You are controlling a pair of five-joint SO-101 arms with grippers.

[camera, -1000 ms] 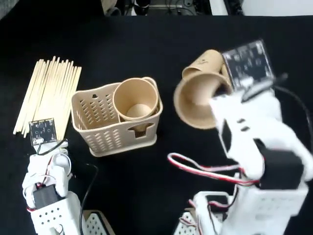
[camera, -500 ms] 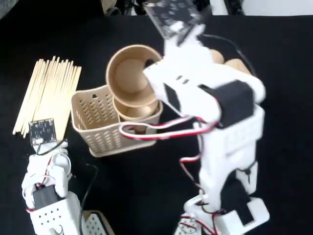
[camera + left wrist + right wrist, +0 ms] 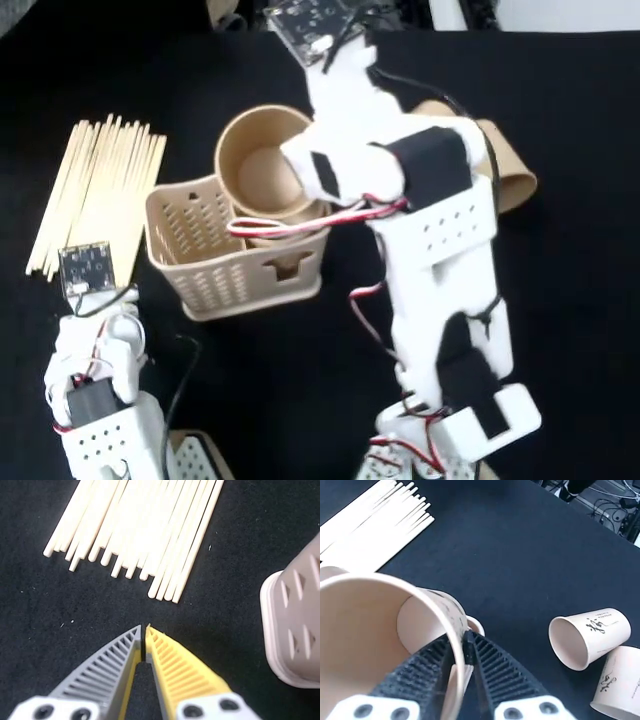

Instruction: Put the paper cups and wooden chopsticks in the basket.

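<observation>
My right gripper [image 3: 465, 642] is shut on the rim of a tan paper cup [image 3: 255, 168], which it holds tilted just above the beige slotted basket [image 3: 215, 275]. Another cup [image 3: 440, 612] stands in the basket right under the held one. Two more paper cups [image 3: 590, 635] lie on their sides on the black table past the right arm, partly hidden by it in the high view. A flat row of wooden chopsticks [image 3: 100, 190] lies to the left of the basket. My left gripper [image 3: 145, 630] is shut on nothing and points at the near ends of the chopsticks [image 3: 145, 525].
The table is covered in black cloth. The basket's wall [image 3: 295, 625] stands close to the left gripper's side. The right arm's white body [image 3: 430, 230] spans the table's middle, from the front edge to the basket. Cables and clutter lie beyond the far edge.
The right arm has swung from the right side to the left with the cup and has come down over the basket. The left arm has kept still.
</observation>
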